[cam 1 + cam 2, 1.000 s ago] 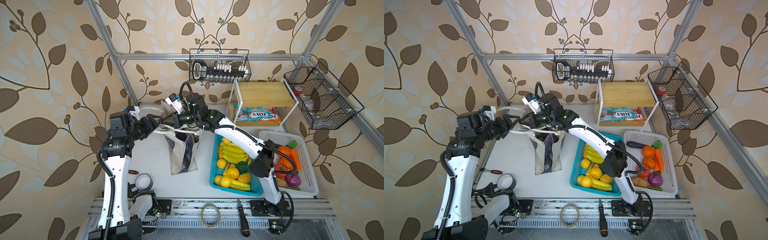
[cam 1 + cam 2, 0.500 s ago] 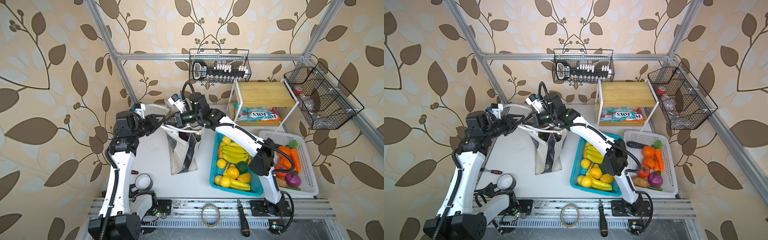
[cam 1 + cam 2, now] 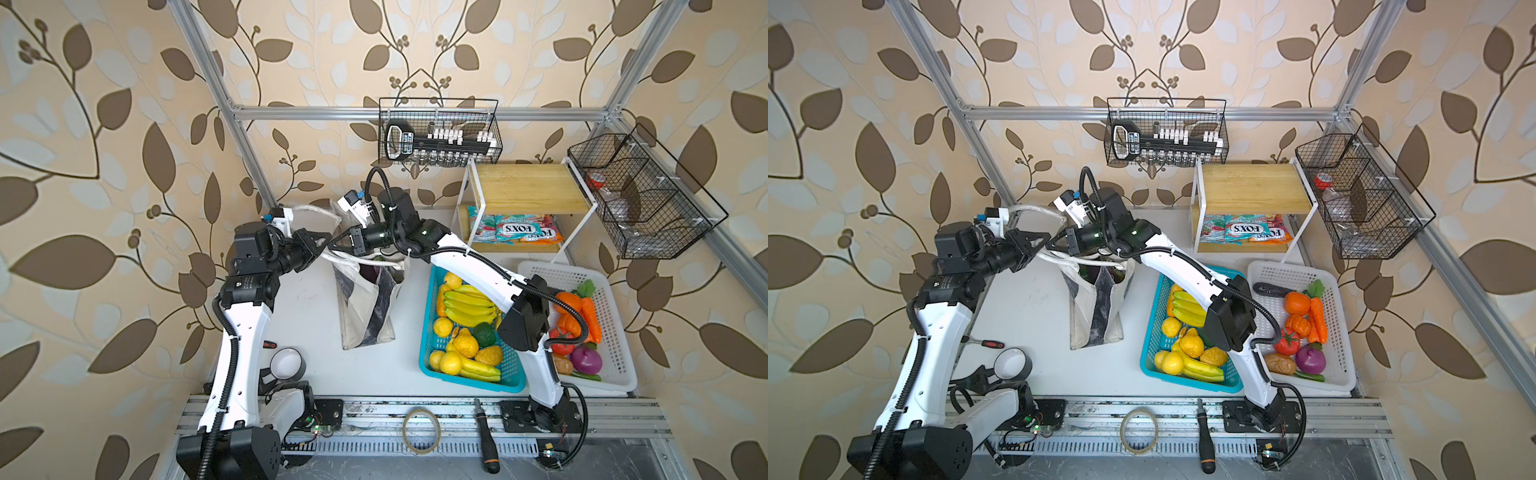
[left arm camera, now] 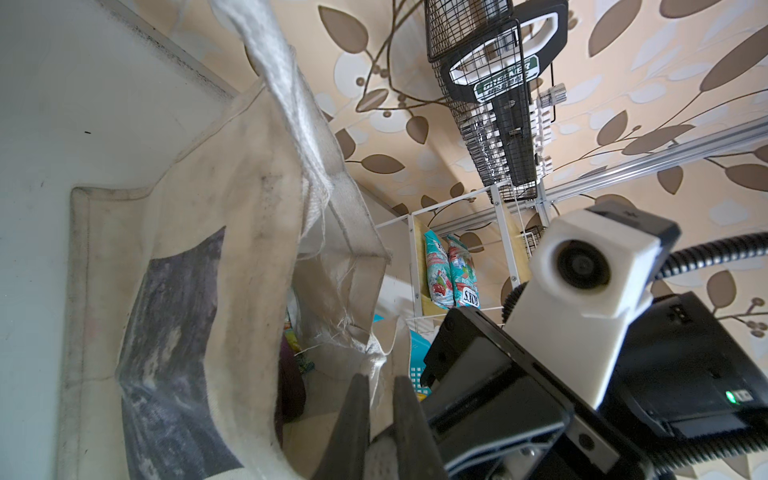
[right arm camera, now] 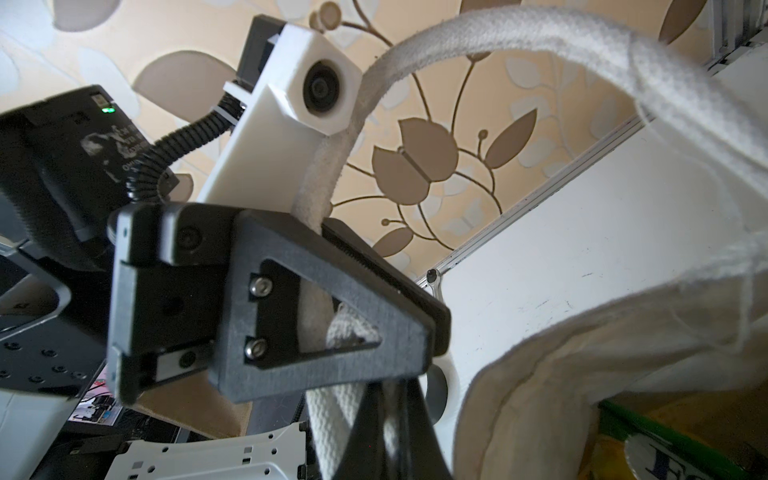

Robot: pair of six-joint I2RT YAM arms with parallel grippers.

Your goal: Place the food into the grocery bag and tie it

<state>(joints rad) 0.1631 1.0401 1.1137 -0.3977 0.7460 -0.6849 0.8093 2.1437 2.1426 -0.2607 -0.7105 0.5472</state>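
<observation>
Bag (image 3: 365, 307) upright on the table (image 3: 307, 316), beside the blue basket (image 3: 426, 332), with food (image 3: 369, 271) showing in its mouth. My left gripper (image 5: 432, 328) is clamped on a white strap (image 5: 328, 195). My right gripper (image 4: 382, 382), tip to tip with it, pinches strap too.

Over the grocery bag (image 3: 365, 307) the air is crowded — the left gripper (image 3: 327, 243) and right gripper (image 3: 336, 246) meet tip to tip above its left rim, each pinched on the strap handles (image 3: 349, 260), which loop rearward and cross the mouth. The blue basket (image 3: 426, 332) stands near the bag's right side. Bare table (image 3: 305, 320) lies open left of the bag and in front — the mouth itself seems nearly filled.
</observation>
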